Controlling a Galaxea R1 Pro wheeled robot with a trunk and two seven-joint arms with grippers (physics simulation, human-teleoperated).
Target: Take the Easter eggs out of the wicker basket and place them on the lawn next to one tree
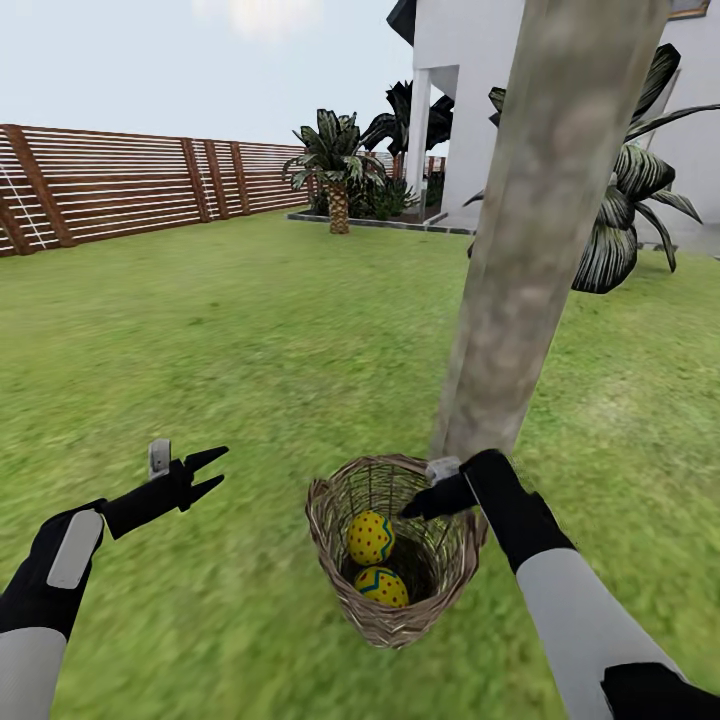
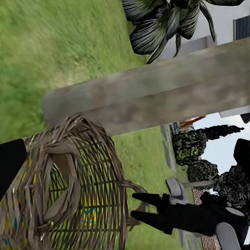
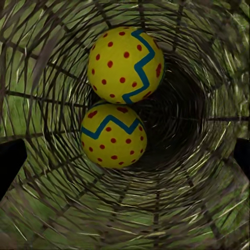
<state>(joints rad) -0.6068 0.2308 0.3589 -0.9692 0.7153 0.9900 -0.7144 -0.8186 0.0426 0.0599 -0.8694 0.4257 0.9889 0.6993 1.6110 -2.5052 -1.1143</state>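
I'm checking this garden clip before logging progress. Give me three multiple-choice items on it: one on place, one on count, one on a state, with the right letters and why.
1. Where is the wicker basket?
A. by the fence
B. at the foot of the tree
C. on the house steps

2. How many Easter eggs show in the basket?
A. two
B. four
C. none

3. How is the left tool?
A. shut on an egg
B. shut on the rim
C. open, holding nothing

Answers: 1 B, the trunk rises right behind the rim. 2 A, two eggs lie inside, one against the other. 3 C, its fingers are spread over the lawn.
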